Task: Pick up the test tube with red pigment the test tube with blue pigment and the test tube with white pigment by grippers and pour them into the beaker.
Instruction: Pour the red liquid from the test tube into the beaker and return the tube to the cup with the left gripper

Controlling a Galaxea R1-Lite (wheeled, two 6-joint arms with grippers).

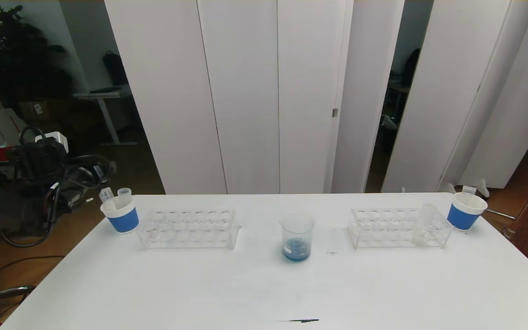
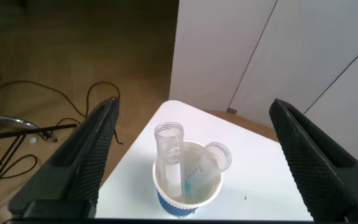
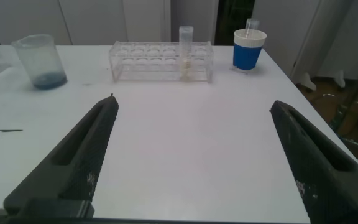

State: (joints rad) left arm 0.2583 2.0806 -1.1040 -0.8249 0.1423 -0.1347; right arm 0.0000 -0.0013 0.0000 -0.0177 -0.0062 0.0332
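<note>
**Beaker mid-table with blue liquid; both grippers open, holding nothing**

Beaker [image 1: 297, 237] sits centre of the white table [image 1: 264, 284], between two clear racks. Clear glass, flared rim, shallow blue liquid at the bottom. Graduation marks are faint and not readable.

Left gripper [image 2: 194, 155]: jaws spread wide, nothing between them, hovering above the left paper cup [image 2: 187, 186]. Visible at the left edge of the head view.

Left paper cup, blue band with white rim, is at 9 o'clock from the beaker, past the left rack [image 1: 188, 228]. Two clear tubes stand in it: an upright one [image 2: 169, 155] and the test tube with blue pigment [image 2: 207, 163], leaning, with a trace of blue low down.

Right gripper [image 3: 194, 155]: jaws spread wide, empty, over bare table on the near side, out of the head view.

Right rack [image 1: 399, 227] at 3 o'clock from the beaker holds the test tube with white pigment [image 1: 422, 224], upright near its right end, pale yellowish-white liquid at the bottom. Right paper cup [image 1: 464, 211] sits just past the rack with one tube top poking out; contents hidden.

A small dark streak [image 1: 303, 321] marks the table at 6 o'clock, near its front edge.
</note>
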